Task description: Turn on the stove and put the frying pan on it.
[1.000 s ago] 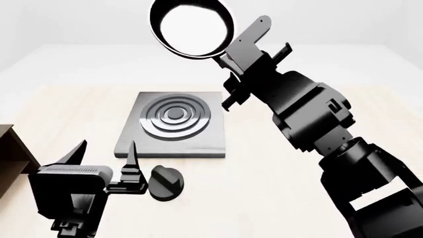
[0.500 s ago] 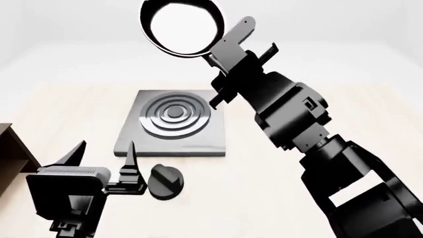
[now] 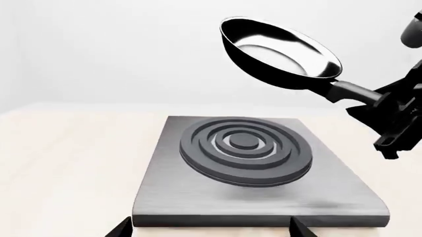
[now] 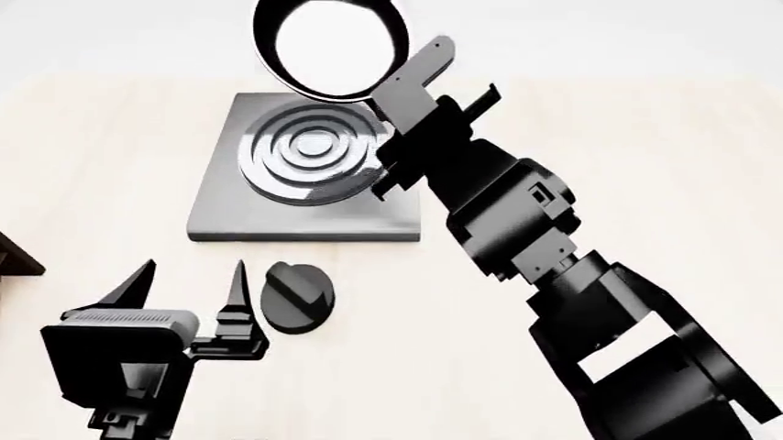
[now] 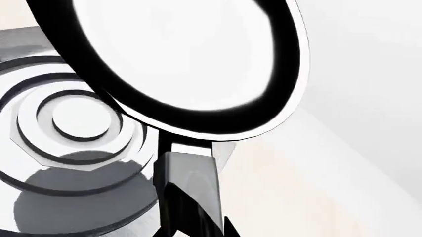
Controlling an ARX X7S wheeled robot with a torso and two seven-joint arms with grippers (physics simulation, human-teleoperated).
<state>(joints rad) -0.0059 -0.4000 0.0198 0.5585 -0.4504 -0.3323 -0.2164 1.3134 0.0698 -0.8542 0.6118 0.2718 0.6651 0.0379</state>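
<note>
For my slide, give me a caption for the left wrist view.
Right gripper holds the frying pan by its handle, tilted in the air above the stove.

Open air separates the raised frying pan [image 3: 280, 53] from the stove [image 3: 247, 153] — the left gripper's fingertips sit near its edge.

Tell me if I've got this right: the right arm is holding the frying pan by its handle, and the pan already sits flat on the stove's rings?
Not quite. The right gripper does hold the frying pan by its handle, but the pan is not on the stove yet. The left wrist view shows it tilted in the air, well above the burner rings, with clear space between them.
</note>
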